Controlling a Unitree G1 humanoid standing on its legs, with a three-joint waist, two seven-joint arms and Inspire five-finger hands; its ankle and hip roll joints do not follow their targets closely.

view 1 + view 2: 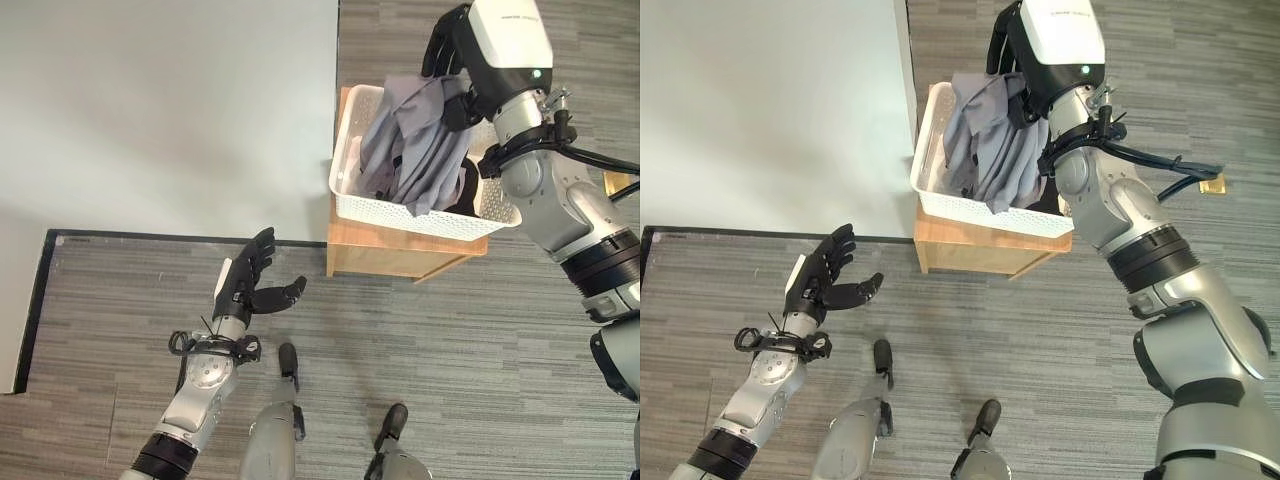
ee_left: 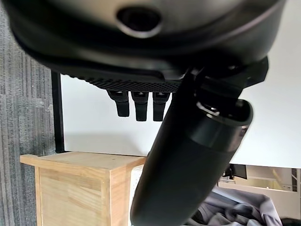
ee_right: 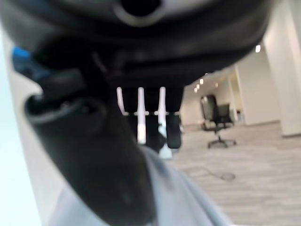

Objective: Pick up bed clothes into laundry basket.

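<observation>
Right hand [image 1: 1008, 45] over white basket [image 1: 350, 160], grasping grey clothes [image 1: 415, 140]; left hand [image 1: 250, 285] relaxed. Risk: cloth snags on rim, drapes outside.

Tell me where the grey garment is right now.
The grey garment is draped in the white laundry basket on the wooden stand, under the right hand.

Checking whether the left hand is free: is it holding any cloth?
No, the left hand hangs open over the floor, away from the grey clothes in the laundry basket.
</observation>
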